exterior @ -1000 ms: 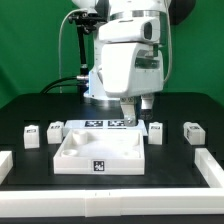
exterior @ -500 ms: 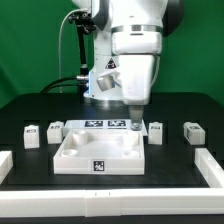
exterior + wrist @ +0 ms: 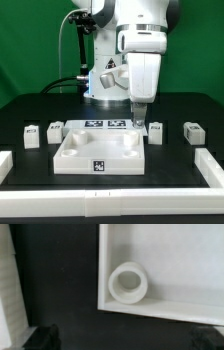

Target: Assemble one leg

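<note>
Several small white legs with tags stand on the black table: two on the exterior view's left [image 3: 30,135] [image 3: 55,130] and two on the right [image 3: 157,130] [image 3: 190,131]. The large white square panel [image 3: 100,152] lies in the middle. My gripper [image 3: 138,121] points down over the panel's back right corner, just left of the nearer right leg, and touches nothing. In the wrist view the gripper [image 3: 127,339] is open and empty, with dark fingertips [image 3: 45,336] apart over the table. The panel's corner with a round socket [image 3: 128,281] lies just ahead.
The marker board [image 3: 100,124] lies behind the panel. Long white bars lie at the front left [image 3: 6,165] and front right [image 3: 210,170]. The arm's base and cables stand at the back [image 3: 100,85].
The gripper has turned at the wrist, now hanging over the panel's back right corner. The parts on the table have not moved.
</note>
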Available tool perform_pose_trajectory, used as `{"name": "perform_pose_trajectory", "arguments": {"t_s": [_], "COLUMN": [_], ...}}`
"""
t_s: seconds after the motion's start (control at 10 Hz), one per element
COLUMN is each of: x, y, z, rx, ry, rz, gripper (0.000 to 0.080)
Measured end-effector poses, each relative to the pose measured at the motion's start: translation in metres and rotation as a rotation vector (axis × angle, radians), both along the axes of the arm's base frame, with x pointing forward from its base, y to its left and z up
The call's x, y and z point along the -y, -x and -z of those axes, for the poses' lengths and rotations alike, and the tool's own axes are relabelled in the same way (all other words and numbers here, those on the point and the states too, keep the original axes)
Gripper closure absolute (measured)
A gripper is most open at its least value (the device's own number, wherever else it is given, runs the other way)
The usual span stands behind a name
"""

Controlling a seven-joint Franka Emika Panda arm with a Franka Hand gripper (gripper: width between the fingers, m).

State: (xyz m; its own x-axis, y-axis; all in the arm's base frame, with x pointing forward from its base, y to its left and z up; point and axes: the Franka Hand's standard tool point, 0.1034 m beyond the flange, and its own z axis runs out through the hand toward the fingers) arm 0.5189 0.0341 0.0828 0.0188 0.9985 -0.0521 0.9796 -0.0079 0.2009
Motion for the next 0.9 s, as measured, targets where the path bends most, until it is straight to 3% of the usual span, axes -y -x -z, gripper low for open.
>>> {"name": "perform_pose_trajectory", "arguments": {"t_s": [0.1, 0.5, 0.9], "x": [0.001, 0.032, 0.034], "y": [0.003, 0.079, 0.079], "z": [0.002, 0.031, 0.032], "rx": [0.009, -0.032, -0.035], "ry": [-0.008, -0.042, -0.042], "rz": [0.006, 0.049, 0.055], "gripper": [0.0150, 0.0150, 0.0150]}}
